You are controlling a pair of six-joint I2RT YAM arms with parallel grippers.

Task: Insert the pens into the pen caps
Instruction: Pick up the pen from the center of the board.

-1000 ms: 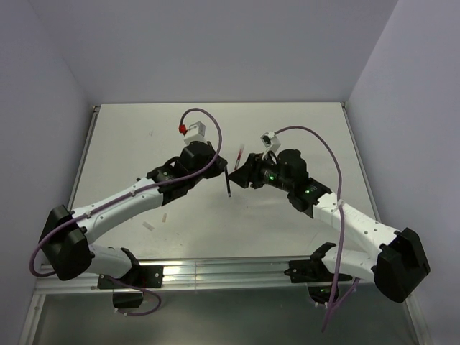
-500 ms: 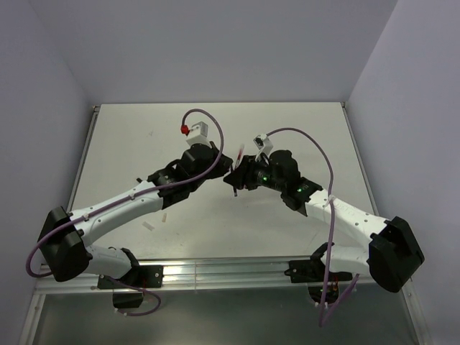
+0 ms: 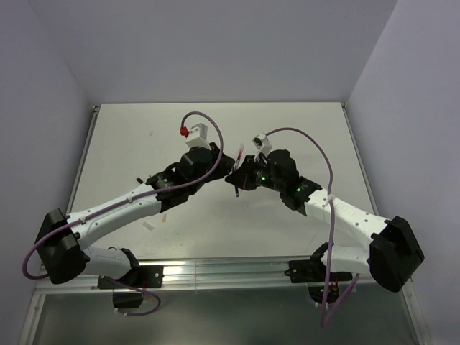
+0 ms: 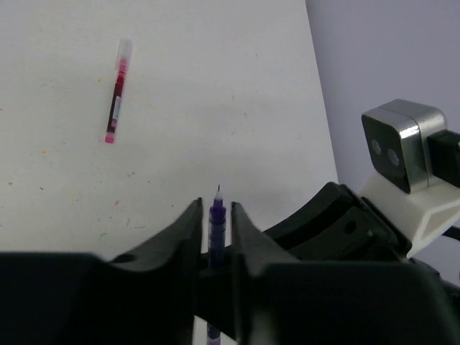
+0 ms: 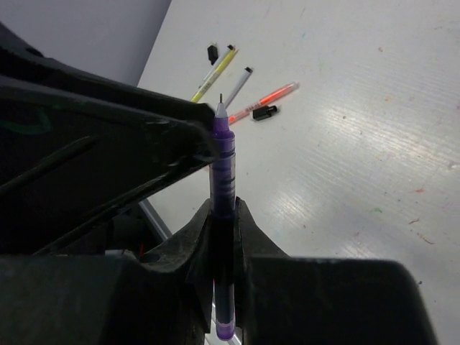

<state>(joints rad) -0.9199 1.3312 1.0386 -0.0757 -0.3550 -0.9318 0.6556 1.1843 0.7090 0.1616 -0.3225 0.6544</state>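
One pale counter (image 3: 302,129) carries two arms. The left arm (image 3: 122,208) and the right arm (image 3: 345,215) reach inward, and their two hands meet above the middle of it.

The right hand (image 5: 223,205) is clenched on the lower barrel of the purple pen (image 5: 223,158), which stands tip-up in the air. The left hand (image 4: 215,207) flanks the same pen with its fingers slightly released, a thin gap showing on each side.

There are six pens in all. The other five lie on the counter: a red pen (image 4: 115,92) alone, and well apart from it a yellow pen (image 5: 215,72), two white-and-black pens (image 5: 237,83) and an orange pen (image 5: 266,100) close together. Two black caps (image 5: 264,111) lie there, one just beside the orange pen and one past the yellow pen's end. Two whitish stubs (image 3: 149,226) lie near the left arm.

A second ago the hands were apart and the pen hung from the left hand alone. Since then the right hand has come across and closed on it.
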